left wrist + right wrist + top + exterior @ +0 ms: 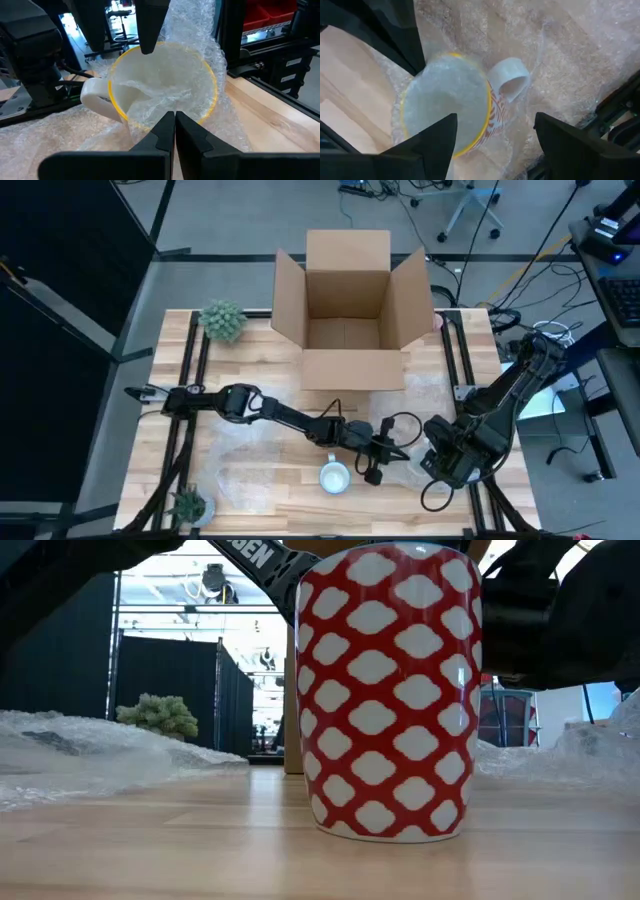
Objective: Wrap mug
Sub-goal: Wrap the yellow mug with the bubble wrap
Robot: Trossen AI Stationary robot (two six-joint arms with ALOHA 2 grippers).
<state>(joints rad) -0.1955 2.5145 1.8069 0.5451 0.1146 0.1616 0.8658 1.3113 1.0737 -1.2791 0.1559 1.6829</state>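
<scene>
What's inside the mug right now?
Bubble wrap is tucked into the mug, covering its mouth. The left hand is pinched shut on it. The mug's bottom is hidden.

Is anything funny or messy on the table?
A bit. The bubble wrap lies crumpled across the table instead of flat, and a piece of it is stuffed into the mug. The mug stands upright and looks undamaged.

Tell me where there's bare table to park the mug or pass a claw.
Bare wood lies between the succulent and the cardboard box, and along the table front edge left of the mug. It is crowded around the mug: bubble wrap, left claw and right claw.
</scene>
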